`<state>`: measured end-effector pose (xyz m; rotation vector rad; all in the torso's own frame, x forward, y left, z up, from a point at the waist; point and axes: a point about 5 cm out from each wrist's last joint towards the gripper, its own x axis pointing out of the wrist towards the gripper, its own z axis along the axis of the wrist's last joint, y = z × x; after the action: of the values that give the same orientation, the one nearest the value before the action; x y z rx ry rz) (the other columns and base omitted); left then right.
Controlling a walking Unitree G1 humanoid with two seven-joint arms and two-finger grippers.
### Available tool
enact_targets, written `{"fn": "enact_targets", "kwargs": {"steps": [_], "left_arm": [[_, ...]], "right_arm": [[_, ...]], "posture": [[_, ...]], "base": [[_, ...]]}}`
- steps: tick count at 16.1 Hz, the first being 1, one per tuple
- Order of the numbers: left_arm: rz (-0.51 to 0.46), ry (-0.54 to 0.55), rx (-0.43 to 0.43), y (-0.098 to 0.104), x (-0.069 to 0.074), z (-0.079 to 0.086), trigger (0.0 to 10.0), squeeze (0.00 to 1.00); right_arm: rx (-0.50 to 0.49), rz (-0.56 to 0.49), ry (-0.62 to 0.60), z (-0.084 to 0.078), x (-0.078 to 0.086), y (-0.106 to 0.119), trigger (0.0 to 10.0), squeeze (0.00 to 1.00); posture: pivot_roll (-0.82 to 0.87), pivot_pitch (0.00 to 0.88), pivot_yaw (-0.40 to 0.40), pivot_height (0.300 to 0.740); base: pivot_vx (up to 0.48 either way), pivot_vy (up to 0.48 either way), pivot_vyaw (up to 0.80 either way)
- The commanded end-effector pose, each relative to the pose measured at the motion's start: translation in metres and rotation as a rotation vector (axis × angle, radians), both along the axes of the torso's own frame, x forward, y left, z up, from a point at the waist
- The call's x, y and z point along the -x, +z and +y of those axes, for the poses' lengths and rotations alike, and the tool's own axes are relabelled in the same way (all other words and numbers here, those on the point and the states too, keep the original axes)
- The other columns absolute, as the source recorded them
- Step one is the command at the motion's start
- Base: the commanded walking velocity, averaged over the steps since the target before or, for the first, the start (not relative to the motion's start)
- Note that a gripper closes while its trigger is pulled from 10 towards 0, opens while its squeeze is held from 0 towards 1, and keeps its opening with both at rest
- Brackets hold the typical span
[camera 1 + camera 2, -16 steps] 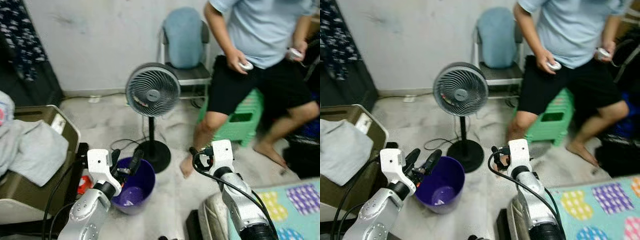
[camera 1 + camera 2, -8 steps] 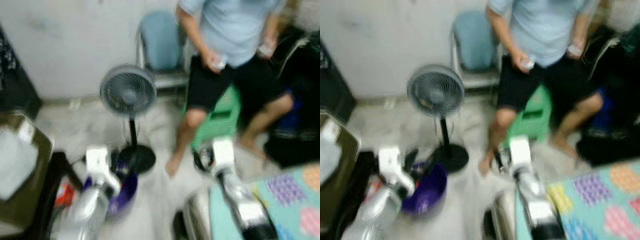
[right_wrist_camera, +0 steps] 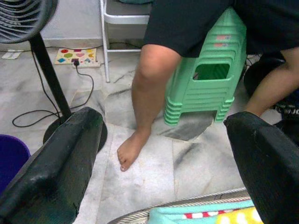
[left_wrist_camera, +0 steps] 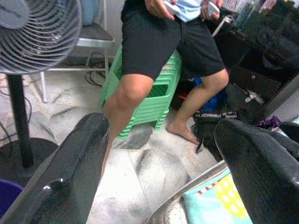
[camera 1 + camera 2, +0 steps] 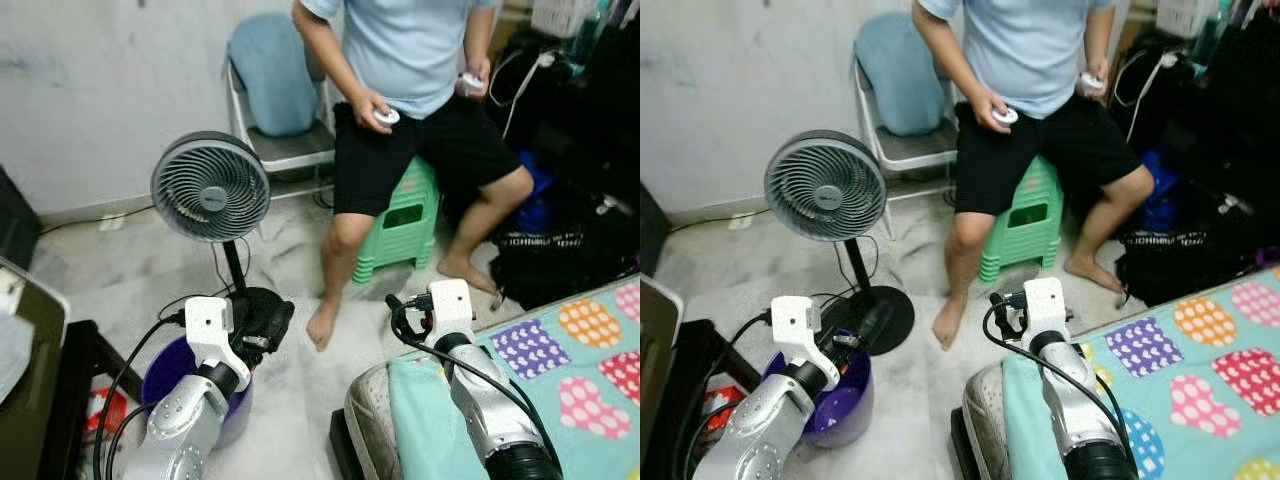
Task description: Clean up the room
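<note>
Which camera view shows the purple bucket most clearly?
The right eye view: the purple bucket shows its rim and inside beside the left gripper. The left eye view shows less of it; both wrist views catch just an edge.

My head views are sharp now, evenly lit by soft indoor light, with the pale wall (image 5: 100, 80) and marble floor (image 5: 300, 250) bright. The far right corner lies in deep shade. Shadows under the fan (image 5: 210, 187) are faint. In my wrist views my own fingers (image 4: 65, 182) loom near, soft and out of focus, with small glints of glare.
</note>
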<state>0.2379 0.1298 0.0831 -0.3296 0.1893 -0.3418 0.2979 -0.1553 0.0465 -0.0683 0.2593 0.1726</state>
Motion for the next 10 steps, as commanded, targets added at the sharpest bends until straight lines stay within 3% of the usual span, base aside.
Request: {"fn": "enact_targets", "kwargs": {"steps": [1,10], "left_arm": [[-0.004,0.023,-0.017,0.0012,0.0001,0.0069,10.0,0.0],[-0.001,0.027,0.001,0.0012,0.001,0.0062,10.0,0.0]], "right_arm": [[-0.011,-0.022,0.008,0.0043,-0.0026,0.0045,10.0,0.0],[-0.007,-0.022,0.009,0.0031,-0.0022,0.0042,10.0,0.0]], "posture": [[-0.07,0.0,-0.009,0.74],[-0.07,0.0,-0.013,0.74]], "base": [[0.0,0.0,0.0],[0.0,0.0,0.0]]}}
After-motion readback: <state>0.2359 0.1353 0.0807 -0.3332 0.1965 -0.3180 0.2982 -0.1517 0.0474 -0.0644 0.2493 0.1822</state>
